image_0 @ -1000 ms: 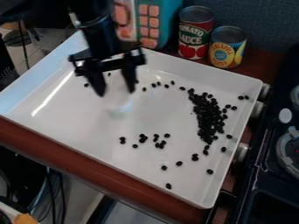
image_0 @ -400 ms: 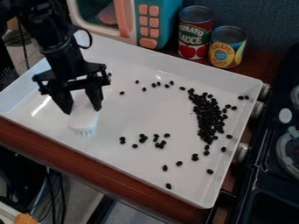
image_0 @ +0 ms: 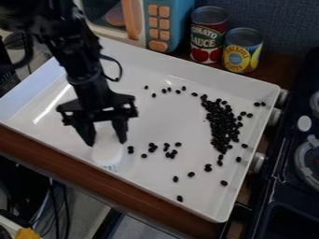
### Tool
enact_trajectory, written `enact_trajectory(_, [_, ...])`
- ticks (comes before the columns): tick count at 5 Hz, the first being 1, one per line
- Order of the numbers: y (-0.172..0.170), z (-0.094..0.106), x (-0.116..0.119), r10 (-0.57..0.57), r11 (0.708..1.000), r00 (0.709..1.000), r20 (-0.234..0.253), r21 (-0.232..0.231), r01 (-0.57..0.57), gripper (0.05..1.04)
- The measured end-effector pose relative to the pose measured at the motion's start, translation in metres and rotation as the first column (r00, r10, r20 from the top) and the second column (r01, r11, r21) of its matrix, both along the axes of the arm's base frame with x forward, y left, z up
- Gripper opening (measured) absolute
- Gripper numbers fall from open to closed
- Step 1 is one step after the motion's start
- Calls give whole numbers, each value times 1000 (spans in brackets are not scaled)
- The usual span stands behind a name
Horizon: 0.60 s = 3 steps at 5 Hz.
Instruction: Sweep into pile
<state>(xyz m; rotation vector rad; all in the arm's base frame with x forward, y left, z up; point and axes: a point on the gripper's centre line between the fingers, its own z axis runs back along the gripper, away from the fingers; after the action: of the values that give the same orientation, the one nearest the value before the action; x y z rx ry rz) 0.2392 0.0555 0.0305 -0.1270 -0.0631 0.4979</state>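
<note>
Jaws clamped round the white brush (image_0: 107,153), down at the near-left side of the tray (image_0: 165,102), most black beans (image_0: 222,122) heaped to the right! Looks light, stiff-handled; grip high, sweep gently, those hard beans could skitter.

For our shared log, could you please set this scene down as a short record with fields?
Surface: white tray
Hand: black, at the tray's near-left side
Held: white brush, bristles down
Main pile: dark beans, toward the tray's right side
Strays: several between brush and pile, others around the pile
Behind tray: two cans, toy microwave
Sweeping: unfinished
</note>
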Motion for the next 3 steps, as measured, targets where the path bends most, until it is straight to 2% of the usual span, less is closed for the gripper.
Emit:
enact_trajectory(1, [-9,-3,5,9,1000,1000,18,20,-10,680])
enact_trajectory(2, [-19,-4,8,18,1000,1000,21,21,-19,681])
enact_trajectory(3, [-27,-4,20,69,998,998,14,-2,-69,681])
